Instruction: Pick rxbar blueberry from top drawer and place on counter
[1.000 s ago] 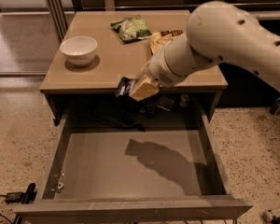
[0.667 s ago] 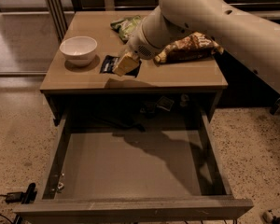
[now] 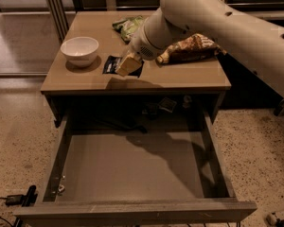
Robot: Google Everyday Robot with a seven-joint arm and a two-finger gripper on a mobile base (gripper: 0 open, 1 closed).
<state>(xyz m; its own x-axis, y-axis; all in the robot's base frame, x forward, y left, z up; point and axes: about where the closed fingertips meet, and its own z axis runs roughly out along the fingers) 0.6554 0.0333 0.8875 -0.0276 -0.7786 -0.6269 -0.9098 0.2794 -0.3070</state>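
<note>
rxbar blueberry (image 3: 110,64) above counter (image 3: 180,77) beside bowl (image 3: 79,51), pinched in gripper (image 3: 128,66) jaws; chip bag (image 3: 189,48) behind.

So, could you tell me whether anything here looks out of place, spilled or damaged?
Nothing stands out. The rxbar blueberry hangs over the counter beside the white bowl, held in the gripper. The top drawer is open, nothing spilled, and the green bag and chip bag look intact.

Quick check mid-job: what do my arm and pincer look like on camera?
The arm is a thick, rounded cream-white tube with small dark dots along its shell; no cables show. The pincer, over the counter beside the bowl, is blocky and yellow-tan.
</note>
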